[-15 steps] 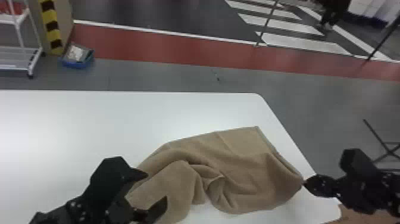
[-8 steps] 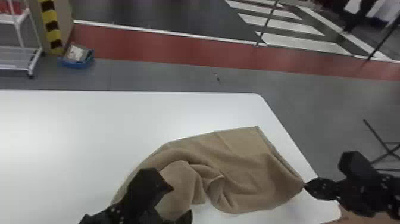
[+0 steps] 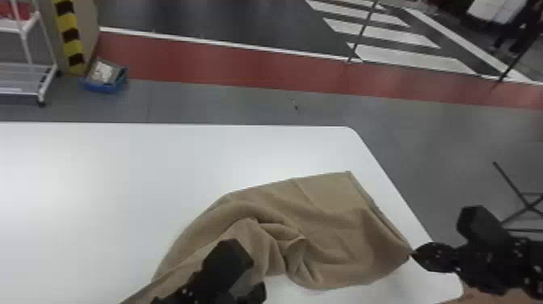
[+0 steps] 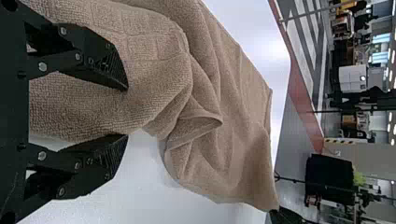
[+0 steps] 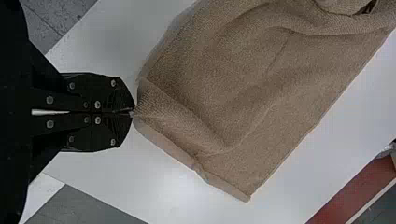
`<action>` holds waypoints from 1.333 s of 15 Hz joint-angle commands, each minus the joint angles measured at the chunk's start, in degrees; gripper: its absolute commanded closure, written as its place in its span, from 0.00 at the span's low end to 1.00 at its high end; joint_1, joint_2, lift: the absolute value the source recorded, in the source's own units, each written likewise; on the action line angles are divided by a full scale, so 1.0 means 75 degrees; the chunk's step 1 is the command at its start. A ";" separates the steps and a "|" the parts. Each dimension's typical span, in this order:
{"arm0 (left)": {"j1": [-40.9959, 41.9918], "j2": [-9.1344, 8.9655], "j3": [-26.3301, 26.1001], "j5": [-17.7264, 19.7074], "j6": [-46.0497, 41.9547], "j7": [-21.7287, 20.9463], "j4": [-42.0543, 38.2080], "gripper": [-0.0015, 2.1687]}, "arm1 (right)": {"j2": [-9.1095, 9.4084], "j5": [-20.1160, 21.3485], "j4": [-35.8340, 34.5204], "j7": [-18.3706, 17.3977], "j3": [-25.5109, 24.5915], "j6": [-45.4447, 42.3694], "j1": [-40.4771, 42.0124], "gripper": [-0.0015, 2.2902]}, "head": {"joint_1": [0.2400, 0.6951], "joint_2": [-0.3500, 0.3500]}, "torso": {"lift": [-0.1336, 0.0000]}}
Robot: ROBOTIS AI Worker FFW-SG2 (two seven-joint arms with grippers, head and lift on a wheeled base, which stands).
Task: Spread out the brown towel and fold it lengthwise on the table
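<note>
"Jaws?"
"My flat-fingered black right gripper (image 5: 133, 112): closed on an edge of the brown terry towel (image 5: 280, 70). My black left gripper (image 4: 127, 112): parted, rumpled folds just beyond, over white table (image 4: 154, 186)."
"Progress?"
"Partly spread, I judge. Flattening, lengthwise fold remain."
</note>
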 commanded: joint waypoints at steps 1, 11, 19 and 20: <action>-0.0010 0.0119 -0.0047 -0.0079 0.0027 0.0343 -0.0026 0.95 | 0.0000 -0.0004 0.0009 0.0000 -0.0012 0.0011 0.0000 0.68 | 1.00 0.00 | 0.07; 0.1326 0.1502 0.2941 -0.0454 0.0871 -0.1907 -0.1983 0.99 | 0.0059 -0.0028 -0.0378 -0.0211 0.0246 0.0011 0.0047 0.68 | 1.00 0.00 | 0.07; 0.0482 0.1478 0.4652 -0.0325 0.0707 -0.2000 -0.1022 0.99 | 0.0199 0.0734 -0.0776 -0.1113 0.2191 0.0199 -0.0375 0.68 | 1.00 0.01 | 0.07; 0.0365 0.1467 0.4676 -0.0325 0.0707 -0.1907 -0.0870 0.99 | 0.0211 0.0863 -0.0765 -0.1254 0.2508 0.0293 -0.0433 0.68 | 1.00 0.06 | 0.07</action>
